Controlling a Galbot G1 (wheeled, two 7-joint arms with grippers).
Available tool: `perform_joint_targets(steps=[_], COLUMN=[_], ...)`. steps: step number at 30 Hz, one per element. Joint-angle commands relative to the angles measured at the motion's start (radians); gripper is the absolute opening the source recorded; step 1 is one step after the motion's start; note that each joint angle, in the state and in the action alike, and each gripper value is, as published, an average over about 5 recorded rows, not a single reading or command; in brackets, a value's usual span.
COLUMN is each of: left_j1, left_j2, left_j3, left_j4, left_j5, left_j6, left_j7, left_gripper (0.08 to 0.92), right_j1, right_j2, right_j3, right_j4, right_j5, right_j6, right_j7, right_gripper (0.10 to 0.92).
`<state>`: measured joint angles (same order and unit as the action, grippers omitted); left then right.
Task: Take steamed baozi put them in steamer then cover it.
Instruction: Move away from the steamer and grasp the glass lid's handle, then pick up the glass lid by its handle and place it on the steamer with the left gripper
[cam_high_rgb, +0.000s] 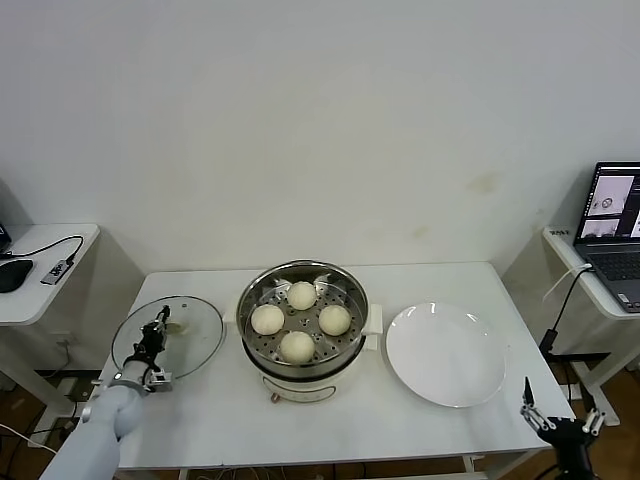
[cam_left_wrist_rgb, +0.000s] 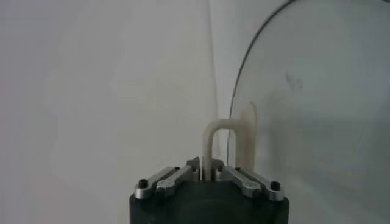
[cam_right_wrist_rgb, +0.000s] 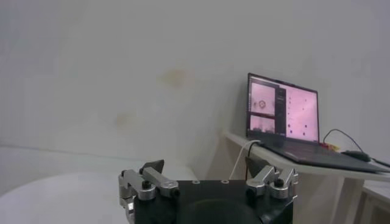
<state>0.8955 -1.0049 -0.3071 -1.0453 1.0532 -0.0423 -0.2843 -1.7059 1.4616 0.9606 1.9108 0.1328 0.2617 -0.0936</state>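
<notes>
Several baozi (cam_high_rgb: 301, 294) lie on the perforated tray inside the steel steamer (cam_high_rgb: 255, 360) at the table's middle. The glass cover (cam_high_rgb: 195, 335) lies on the table left of the steamer. My left gripper (cam_high_rgb: 157, 325) is shut on the cover's cream-white handle (cam_left_wrist_rgb: 213, 137); in the left wrist view the gripper (cam_left_wrist_rgb: 208, 170) clamps the handle's post, with the glass (cam_left_wrist_rgb: 317, 103) beside it. My right gripper (cam_high_rgb: 562, 415) is open and empty, low beyond the table's front right corner; it also shows in the right wrist view (cam_right_wrist_rgb: 206, 173).
An empty white plate (cam_high_rgb: 446, 352) lies right of the steamer. A side table with a laptop (cam_high_rgb: 612, 222) stands at the right, and another side table (cam_high_rgb: 40, 270) with cables stands at the left.
</notes>
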Motion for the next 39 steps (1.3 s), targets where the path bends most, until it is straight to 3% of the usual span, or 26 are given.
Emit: perform_joint_targets(steps=[1, 11, 19, 25, 30, 34, 39], left_j1=[0.191, 0.453, 0.558, 0.462, 0.295, 0.174, 0.057], left_j2=[0.044, 0.148, 0.242, 0.287, 0.275, 0.220, 0.096], left_j3=[-0.146, -0.355, -0.417, -0.196, 0.065, 0.208, 0.309], left_j4=[-0.306, -0.773, -0.993, -1.121, -1.099, -1.063, -1.048], left_j5=[-0.048, -0.148, -0.231, -0.272, -0.217, -0.161, -0.078], left_j6=[0.062, 0.279, 0.386, 0.492, 0.556, 0.607, 0.694], left_j7=[0.023, 0.223, 0.349, 0.374, 0.361, 0.399, 0.492], left_gripper=[0.142, 0.142, 0.142, 0.142, 0.142, 0.142, 0.142], right_j1=[0.006, 0.005, 0.010, 0.010, 0.025, 0.043, 0.079], right_j2=[-0.008, -0.030, -0.043, -0.037, -0.020, -0.004, 0.026], right_j3=[-0.024, -0.069, -0.104, -0.129, -0.138, -0.140, -0.144], right_j4=[-0.009, -0.010, -0.005, 0.002, -0.016, -0.046, -0.067], right_j5=[-0.040, -0.063, -0.081, -0.108, -0.139, -0.176, -0.225], right_j6=[0.006, 0.016, 0.016, 0.012, 0.008, 0.004, -0.023], right_j7=[0.001, 0.000, 0.001, 0.002, 0.012, 0.033, 0.065], right_gripper=[0.823, 0.823, 0.823, 0.823, 0.823, 0.823, 0.823])
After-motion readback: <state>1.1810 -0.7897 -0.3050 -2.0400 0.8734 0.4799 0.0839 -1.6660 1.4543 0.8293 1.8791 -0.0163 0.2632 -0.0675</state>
